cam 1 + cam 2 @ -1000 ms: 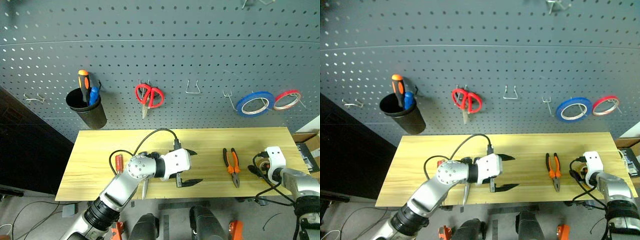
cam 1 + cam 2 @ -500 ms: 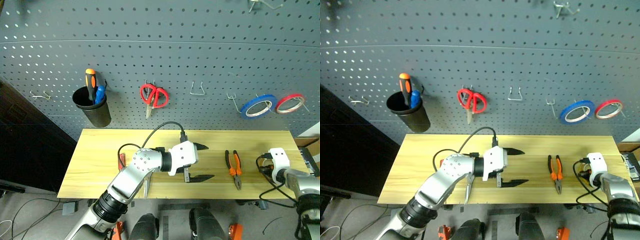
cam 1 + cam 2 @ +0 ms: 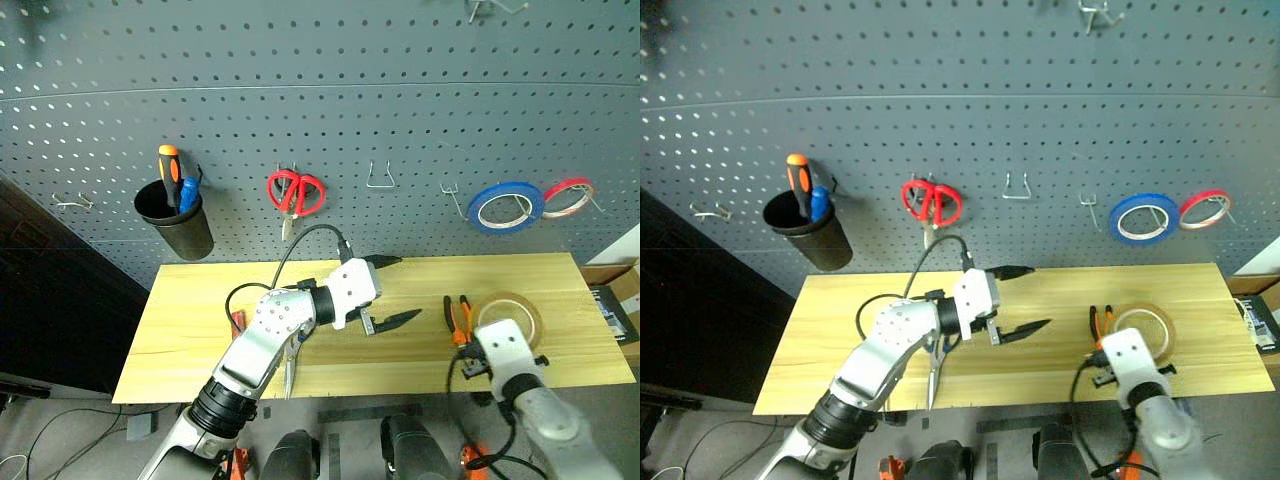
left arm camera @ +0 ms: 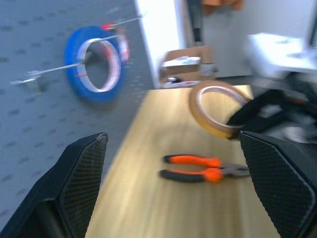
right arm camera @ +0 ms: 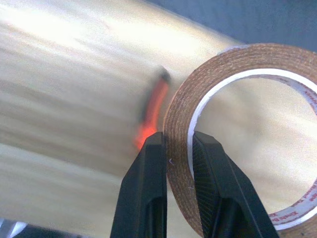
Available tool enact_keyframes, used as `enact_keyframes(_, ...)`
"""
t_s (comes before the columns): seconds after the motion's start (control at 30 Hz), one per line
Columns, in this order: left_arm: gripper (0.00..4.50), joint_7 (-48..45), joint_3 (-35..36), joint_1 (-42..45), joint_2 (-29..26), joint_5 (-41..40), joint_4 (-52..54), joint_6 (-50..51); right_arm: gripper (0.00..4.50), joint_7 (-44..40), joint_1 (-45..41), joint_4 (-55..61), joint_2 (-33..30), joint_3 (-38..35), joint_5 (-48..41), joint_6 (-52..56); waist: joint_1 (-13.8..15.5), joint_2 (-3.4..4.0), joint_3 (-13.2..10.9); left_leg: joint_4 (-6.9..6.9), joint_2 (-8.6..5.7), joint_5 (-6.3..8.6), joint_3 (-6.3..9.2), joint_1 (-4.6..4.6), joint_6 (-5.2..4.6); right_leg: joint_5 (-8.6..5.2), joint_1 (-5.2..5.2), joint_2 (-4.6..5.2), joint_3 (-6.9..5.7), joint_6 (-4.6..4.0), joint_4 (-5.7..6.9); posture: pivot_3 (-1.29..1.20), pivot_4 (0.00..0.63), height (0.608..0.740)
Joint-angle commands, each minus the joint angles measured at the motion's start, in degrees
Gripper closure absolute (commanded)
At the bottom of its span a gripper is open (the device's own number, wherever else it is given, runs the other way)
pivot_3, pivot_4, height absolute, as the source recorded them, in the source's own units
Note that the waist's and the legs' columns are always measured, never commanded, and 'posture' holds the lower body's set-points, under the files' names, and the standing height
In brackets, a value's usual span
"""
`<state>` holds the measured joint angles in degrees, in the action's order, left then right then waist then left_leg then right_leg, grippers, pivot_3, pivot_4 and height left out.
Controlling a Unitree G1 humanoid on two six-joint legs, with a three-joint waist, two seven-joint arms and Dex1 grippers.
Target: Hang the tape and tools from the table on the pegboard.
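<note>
Head views: left gripper (image 3: pixel 392 292) spread wide, empty, above mid table (image 3: pixel 190 310). Right gripper (image 5: pixel 177 148) at the table's right end has the tape (image 3: pixel 510 318) lifted, pliers (image 3: pixel 459 318) just beside. Pegboard (image 3: pixel 320 110) carries red scissors (image 3: pixel 296 192), blue roll (image 3: pixel 505 206), red roll (image 3: pixel 567 197), black cup (image 3: pixel 177 222).
Left wrist view: tape raised over the pliers.
Right wrist view: fingers (image 5: pixel 148 198) pinch the tape's wall, one inside, one outside.

A black round cup (image 3: pixel 178 222) hangs at the left, holding an orange-handled tool (image 3: pixel 167 165) and a blue-handled one (image 3: pixel 188 191). Red-handled scissors (image 3: pixel 295 194) hang right of it. Farther right, a blue tape roll (image 3: pixel 505 206) and a thinner red roll (image 3: pixel 567 197) hang side by side.
</note>
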<state>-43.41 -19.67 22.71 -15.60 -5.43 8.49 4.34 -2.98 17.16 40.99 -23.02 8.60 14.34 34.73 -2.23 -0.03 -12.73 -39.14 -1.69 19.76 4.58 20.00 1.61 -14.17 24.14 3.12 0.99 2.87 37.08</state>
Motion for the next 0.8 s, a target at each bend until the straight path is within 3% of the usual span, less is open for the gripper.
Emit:
enact_keyframes(0.03,0.00,4.09,2.91,-0.14,1.88,-0.20,1.47,-2.54,4.06,3.28,-4.58,3.62,-0.87,4.80,9.77,-7.96,-0.05,-0.12,0.07,-0.01,-0.02,-0.01,0.01,-0.01,0.00,0.01,-0.02,0.00,0.00,0.01,-0.01,-0.12,0.188,0.740)
enact_keyframes(0.27,0.00,3.61,3.57,-2.55,1.81,-2.58,4.36,-1.18,4.06,0.43,-14.07,-3.30,0.76,2.34,7.22,-15.45,-0.05,-0.38,0.27,0.12,0.01,-0.01,0.04,0.03,0.00,0.03,0.05,0.01,-0.07,-0.03,-0.10,-0.09,0.173,0.740)
enact_keyframes(0.6,0.00,5.75,5.08,-1.24,2.83,-3.68,4.02,1.26,4.06,-5.54,-29.57,-26.24,4.31,-2.22,-4.50,-27.43,0.06,-0.56,0.42,0.06,0.01,-0.03,-0.05,-0.02,-0.05,0.09,0.02,-0.01,-0.02,-0.13,0.04,-0.06,0.161,0.740)
enact_keyframes(0.8,0.00,5.82,5.55,-1.28,2.48,-4.16,3.41,1.20,4.06,-8.68,-32.31,-32.20,3.52,-3.67,-6.87,-30.88,0.29,-0.55,0.45,0.10,0.02,-0.02,-0.05,0.02,-0.05,0.10,0.07,0.00,-0.04,-0.13,0.02,-0.05,0.158,0.740)
